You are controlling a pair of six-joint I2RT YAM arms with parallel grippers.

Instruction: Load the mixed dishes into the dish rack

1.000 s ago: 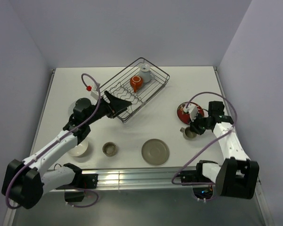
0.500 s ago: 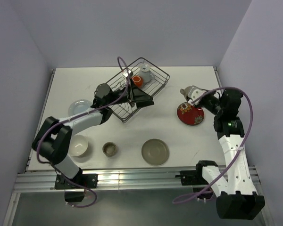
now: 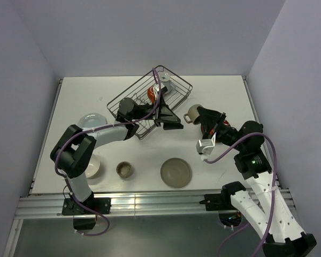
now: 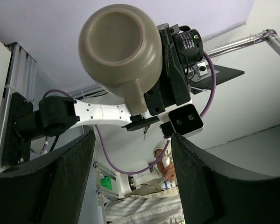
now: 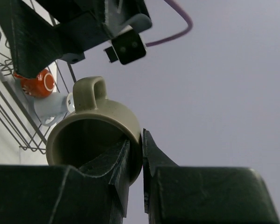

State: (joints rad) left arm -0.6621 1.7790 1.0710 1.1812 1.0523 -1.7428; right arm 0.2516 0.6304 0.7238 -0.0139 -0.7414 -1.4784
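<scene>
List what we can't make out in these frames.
- Orange mug in the rack: top view, left arm and cable cover most of it.
- Bowl: top view, left arm hides its left side.
- Gap between left tool and beige mug: no view shows depth.
- Beige mug's inside: right wrist view, shadowed, right tool blocks it.

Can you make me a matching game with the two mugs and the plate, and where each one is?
Things:
1. beige mug
2. orange-red mug
3. olive-grey plate

Places:
A. inside the dish rack
B. lying flat on the table
C. held up in the air by the right pincer

Pairs: 1-C, 2-A, 3-B
</scene>
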